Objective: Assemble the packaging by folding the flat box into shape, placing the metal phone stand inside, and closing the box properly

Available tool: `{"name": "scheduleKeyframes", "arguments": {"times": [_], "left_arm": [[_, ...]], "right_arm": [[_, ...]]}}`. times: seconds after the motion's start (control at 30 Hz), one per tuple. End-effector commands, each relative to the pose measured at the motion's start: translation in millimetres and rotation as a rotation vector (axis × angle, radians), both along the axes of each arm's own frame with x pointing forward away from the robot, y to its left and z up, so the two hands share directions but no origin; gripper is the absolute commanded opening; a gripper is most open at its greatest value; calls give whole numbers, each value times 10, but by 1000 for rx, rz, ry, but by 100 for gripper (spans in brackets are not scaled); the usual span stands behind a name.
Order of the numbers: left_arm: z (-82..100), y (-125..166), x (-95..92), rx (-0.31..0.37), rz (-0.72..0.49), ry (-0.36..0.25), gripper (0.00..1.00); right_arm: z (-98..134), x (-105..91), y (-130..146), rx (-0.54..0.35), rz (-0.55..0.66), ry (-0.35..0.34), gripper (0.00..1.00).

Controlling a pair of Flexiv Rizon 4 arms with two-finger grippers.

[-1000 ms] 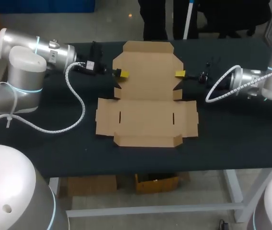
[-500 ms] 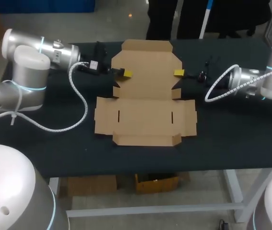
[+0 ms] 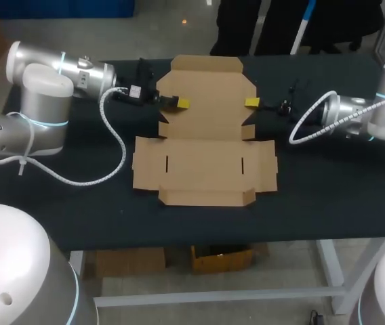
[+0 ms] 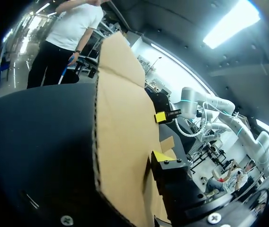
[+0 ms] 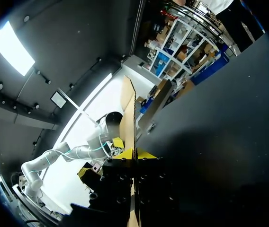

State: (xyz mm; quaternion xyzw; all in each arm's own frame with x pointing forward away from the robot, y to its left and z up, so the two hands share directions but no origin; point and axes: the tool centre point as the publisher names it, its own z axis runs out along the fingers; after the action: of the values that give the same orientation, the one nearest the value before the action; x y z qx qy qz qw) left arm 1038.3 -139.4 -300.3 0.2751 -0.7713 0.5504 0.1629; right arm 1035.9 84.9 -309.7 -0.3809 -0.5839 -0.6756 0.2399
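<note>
Brown card with a matte face is being seen as the flat box (image 3: 205,145), which is spread out unfolded over the black table (image 3: 328,196), near its middle. Its outline is being made up of two broad rectangular panels, one behind the other. The rear one has chamfered corners, small flaps are sticking out at the sides, and two short slots are cut in the front one.

The right gripper (image 3: 251,102) is being held at the right edge of the rear panel. In the right wrist view the thin edge of the sheet is being pinched between its two yellow tips, which are standing almost together with only the card between them.

The left gripper (image 3: 181,103) is being held at the opposite edge of the same panel, over the card (the sheet is hiding its underside), and it is not yet clamped on the card. The corrugated core is being shown along one cut edge in the left wrist view.
</note>
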Motion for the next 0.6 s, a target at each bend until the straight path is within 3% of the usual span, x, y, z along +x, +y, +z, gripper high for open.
{"name": "scheduleKeyframes", "arguments": {"times": [0.03,0.6], "left_arm": [[-17,-5,15,-8,-5,0,33],[-6,-22,14,-20,-12,-3,15]], "right_arm": [[-25,20,-12,12,6,-5,0],[-8,9,-10,21,6,-13,0]]}}
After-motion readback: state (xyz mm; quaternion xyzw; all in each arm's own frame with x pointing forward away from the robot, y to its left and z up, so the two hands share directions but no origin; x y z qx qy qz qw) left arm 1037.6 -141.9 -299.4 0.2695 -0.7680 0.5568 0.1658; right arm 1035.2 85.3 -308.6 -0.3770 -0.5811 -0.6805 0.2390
